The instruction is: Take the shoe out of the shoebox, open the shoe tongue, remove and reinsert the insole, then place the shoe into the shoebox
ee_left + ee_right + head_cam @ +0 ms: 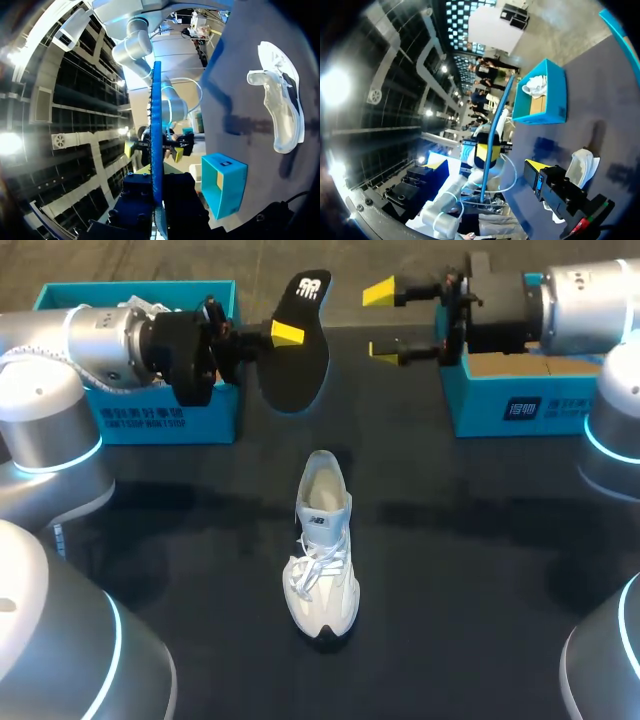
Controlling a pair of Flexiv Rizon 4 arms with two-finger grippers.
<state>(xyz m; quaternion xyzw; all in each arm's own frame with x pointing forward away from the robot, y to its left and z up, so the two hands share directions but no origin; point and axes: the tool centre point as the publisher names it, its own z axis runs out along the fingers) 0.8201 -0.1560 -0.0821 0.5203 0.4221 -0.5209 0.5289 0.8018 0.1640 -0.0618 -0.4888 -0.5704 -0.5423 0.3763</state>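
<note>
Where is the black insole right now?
In the head view, the insole hangs left of centre, pinched by the left gripper, beyond the white shoe.

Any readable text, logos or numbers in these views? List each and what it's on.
Nothing can be quoted.
Insole: white logo near one end, no legible words.
Left shoebox: white characters on the front wall, too blurred to read.
Right shoebox: white square mark with small lines beside it, too blurred.
Shoe: small dark logo on its side, too small.
Wrist views: nothing legible.
</note>
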